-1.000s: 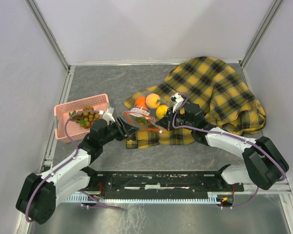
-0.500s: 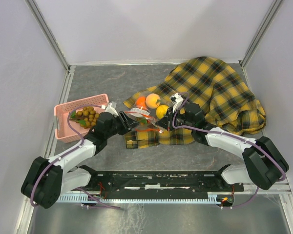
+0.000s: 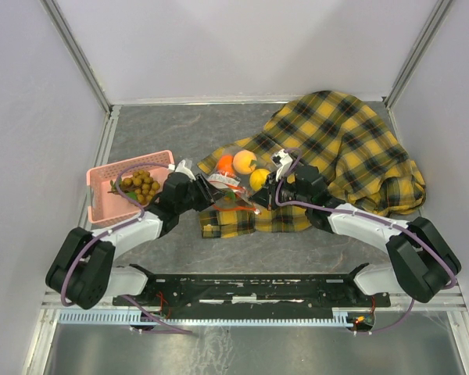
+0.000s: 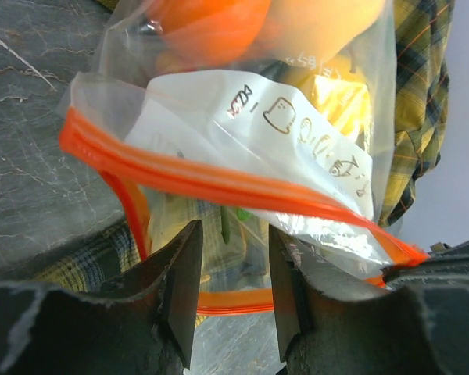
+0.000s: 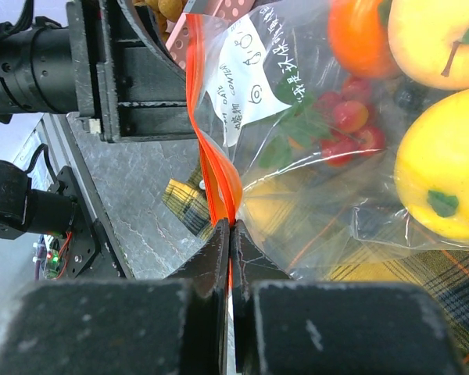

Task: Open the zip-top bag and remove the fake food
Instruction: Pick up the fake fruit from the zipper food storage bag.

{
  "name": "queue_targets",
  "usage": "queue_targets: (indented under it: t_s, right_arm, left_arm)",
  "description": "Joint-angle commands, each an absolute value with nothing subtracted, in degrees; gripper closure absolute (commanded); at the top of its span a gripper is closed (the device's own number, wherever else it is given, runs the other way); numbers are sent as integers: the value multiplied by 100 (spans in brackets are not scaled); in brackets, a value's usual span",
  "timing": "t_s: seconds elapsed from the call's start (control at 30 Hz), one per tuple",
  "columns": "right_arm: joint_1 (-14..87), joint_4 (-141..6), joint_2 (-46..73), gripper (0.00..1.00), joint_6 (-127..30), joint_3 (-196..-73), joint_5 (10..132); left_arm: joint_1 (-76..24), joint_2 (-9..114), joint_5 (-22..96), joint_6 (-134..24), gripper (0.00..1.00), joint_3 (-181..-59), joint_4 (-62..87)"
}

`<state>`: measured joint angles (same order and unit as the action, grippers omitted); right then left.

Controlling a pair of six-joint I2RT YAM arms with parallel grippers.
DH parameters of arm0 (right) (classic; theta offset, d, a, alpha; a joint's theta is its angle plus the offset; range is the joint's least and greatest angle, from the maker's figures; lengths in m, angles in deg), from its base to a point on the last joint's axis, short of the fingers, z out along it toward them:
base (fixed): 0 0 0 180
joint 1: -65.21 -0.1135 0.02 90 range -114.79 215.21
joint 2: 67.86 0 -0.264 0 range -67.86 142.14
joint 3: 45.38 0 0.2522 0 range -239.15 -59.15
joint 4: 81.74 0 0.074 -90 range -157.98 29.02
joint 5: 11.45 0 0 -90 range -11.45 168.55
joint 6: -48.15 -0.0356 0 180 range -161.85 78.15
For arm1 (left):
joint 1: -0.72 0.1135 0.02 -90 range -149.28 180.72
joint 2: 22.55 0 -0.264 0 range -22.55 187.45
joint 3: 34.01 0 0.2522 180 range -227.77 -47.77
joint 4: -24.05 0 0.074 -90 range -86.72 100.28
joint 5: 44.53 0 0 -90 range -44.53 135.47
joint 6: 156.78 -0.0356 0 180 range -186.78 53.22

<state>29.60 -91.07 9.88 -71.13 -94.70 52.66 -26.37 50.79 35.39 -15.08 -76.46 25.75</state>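
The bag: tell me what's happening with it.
The right gripper is shut on the bag's orange zip strip, pinning one side. The left gripper is open at the bag's mouth, jaws apart, nothing pinched yet. Round fruit sits inside the bag, on the cloth; a grape bunch lies in the pink basket.

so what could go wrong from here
1. The right hand pinches only a thin fold of zip strip on the bag; it might slip, letting the mouth sag shut.
2. The left hand, open at the mouth, could catch film rather than fruit.
3. The bag lies on loose cloth, so pushing may drag both.
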Motion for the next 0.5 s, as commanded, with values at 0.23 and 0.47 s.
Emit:
queue_targets:
  t_s: [0.23,0.47]
  right_arm:
    - [2927,-9523,1012,98,-7104,-9685,5113]
    - [2926,-9530,1015,98,-7096,-9655,5126]
  left_arm:
    - [-2669,5583,3926,-1536,57,-7961,3199]
    - [-2697,5894,3746,-1447,60,-7977,3423]
